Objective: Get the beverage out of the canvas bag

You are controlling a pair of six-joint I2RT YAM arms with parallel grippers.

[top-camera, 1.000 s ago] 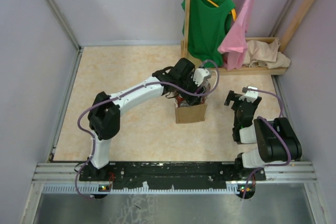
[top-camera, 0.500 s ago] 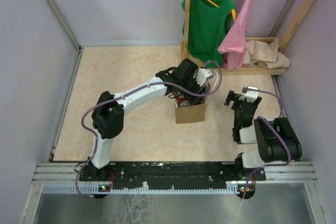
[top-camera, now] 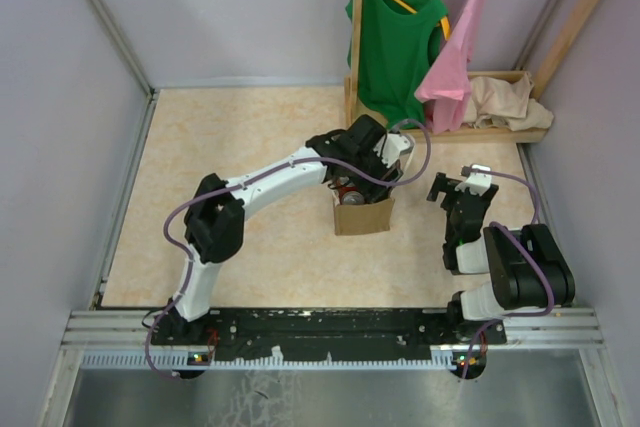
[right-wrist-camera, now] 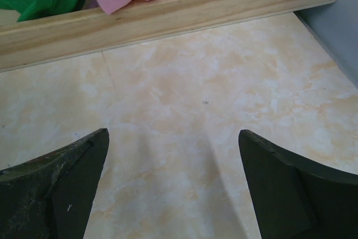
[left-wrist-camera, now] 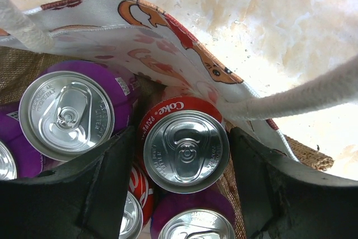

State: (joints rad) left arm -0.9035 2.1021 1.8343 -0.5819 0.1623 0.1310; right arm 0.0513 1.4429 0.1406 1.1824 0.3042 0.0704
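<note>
The canvas bag [top-camera: 363,215] stands in the middle of the floor, tan-brown with white loop handles [left-wrist-camera: 302,96] and a printed white lining [left-wrist-camera: 168,26]. It holds several cans. A red Coke can [left-wrist-camera: 186,149] stands upright at the bag's edge, beside a purple can [left-wrist-camera: 67,110] and above another purple can [left-wrist-camera: 196,225]. My left gripper [left-wrist-camera: 184,138] reaches down into the bag, open, with one finger [left-wrist-camera: 112,188] on each side of the red can, very close to it. It also shows in the top view [top-camera: 368,169]. My right gripper [top-camera: 455,187] is open and empty over bare floor to the right of the bag.
A wooden rack [top-camera: 356,37] at the back holds a green shirt [top-camera: 395,37] and a pink cloth [top-camera: 460,57]. A pale beige cloth [top-camera: 505,97] lies in its wooden base [right-wrist-camera: 168,18]. Grey walls close in the left, back and right sides.
My left arm has moved to the right, bringing the gripper more squarely over the bag. A can top now shows in the bag. The right arm has not moved.
</note>
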